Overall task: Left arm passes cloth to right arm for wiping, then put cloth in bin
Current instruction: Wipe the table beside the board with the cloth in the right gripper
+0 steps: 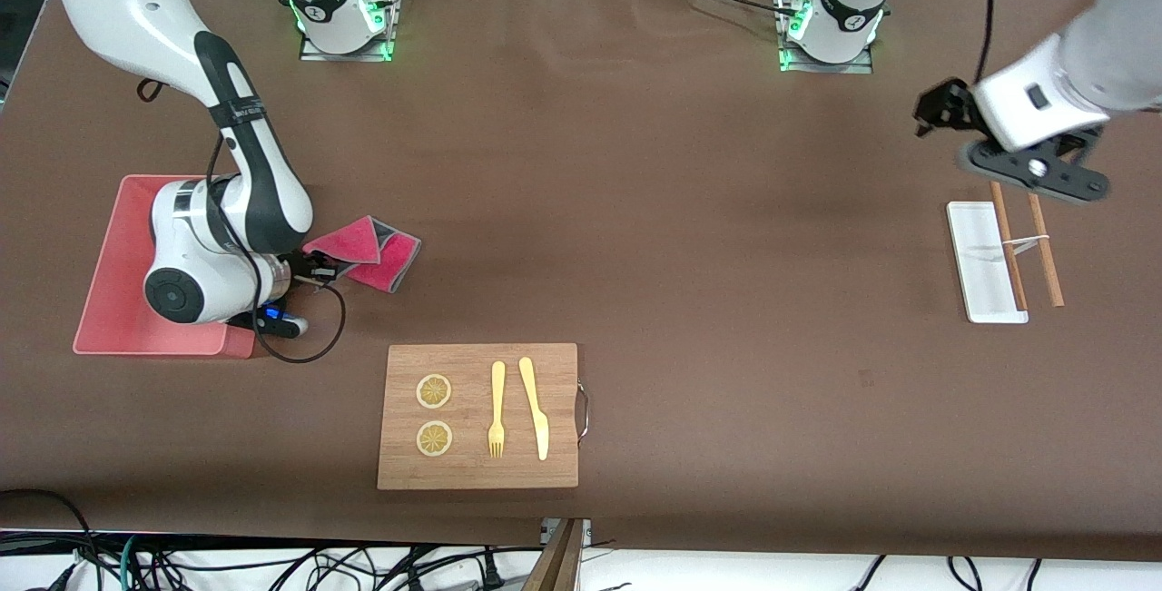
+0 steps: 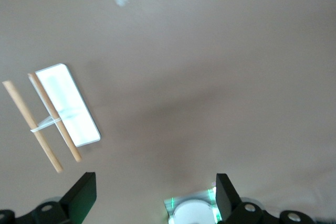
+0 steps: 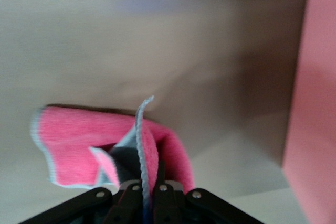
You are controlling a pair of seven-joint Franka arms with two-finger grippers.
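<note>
The crimson-pink cloth with its grey reverse lies folded on the brown table beside the pink bin, partly lifted at one edge. My right gripper is shut on the cloth's edge; in the right wrist view the cloth hangs from the closed gripper, with the bin's wall alongside. My left gripper is open and empty, up in the air over the table near the white tray at the left arm's end. In the left wrist view its fingers stand wide apart.
A white tray with two wooden sticks lies at the left arm's end; both show in the left wrist view. A wooden board with lemon slices, a fork and a knife lies nearer the front camera.
</note>
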